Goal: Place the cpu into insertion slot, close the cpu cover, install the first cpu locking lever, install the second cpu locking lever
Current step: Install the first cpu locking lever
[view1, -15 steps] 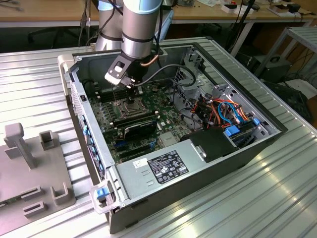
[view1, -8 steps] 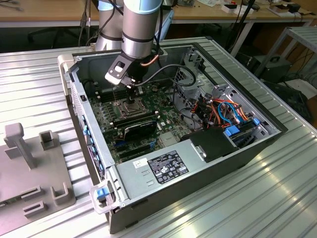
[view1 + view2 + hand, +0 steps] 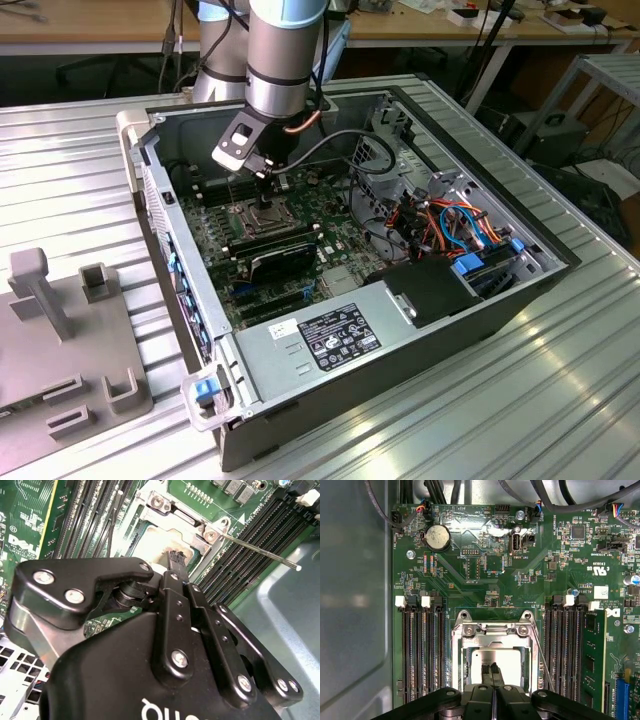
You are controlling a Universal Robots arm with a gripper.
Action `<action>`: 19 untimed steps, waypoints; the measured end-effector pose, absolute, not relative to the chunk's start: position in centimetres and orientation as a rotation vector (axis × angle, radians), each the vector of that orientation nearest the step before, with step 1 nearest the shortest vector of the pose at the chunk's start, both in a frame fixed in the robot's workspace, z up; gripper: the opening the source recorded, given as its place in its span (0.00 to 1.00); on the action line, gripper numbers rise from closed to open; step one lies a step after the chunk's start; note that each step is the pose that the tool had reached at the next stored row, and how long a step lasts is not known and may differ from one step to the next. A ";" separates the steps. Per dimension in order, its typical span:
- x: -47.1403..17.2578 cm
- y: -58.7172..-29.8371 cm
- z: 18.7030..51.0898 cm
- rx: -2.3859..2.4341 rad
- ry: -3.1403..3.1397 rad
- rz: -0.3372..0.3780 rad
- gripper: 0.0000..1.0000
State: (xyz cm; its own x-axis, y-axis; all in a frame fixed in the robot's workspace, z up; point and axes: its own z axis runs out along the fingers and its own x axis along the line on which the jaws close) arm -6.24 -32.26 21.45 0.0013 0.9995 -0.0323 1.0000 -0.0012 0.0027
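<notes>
Where your gripper (image 3: pixel 493 676) hangs in the first wrist view, its jaws are pressed together, tips right at the cpu (image 3: pixel 506 659), which lies in the insertion slot (image 3: pixel 468 666). You see the cpu cover (image 3: pixel 492 630) lying flat around it. Just beside, a thin locking lever (image 3: pixel 543 656) angles away; beyond, green board (image 3: pixel 470 580) and a coin cell (image 3: pixel 436 536).

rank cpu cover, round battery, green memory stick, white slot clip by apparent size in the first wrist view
Largest to smallest:
cpu cover
green memory stick
round battery
white slot clip
All sit on one board, so nearness hardly matters.
</notes>
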 end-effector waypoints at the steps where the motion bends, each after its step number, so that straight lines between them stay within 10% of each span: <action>1: -6.2 -32.3 21.6 2.205 2.203 -0.033 0.11; 19: -6.2 -32.3 24.8 2.017 2.375 -0.034 0.11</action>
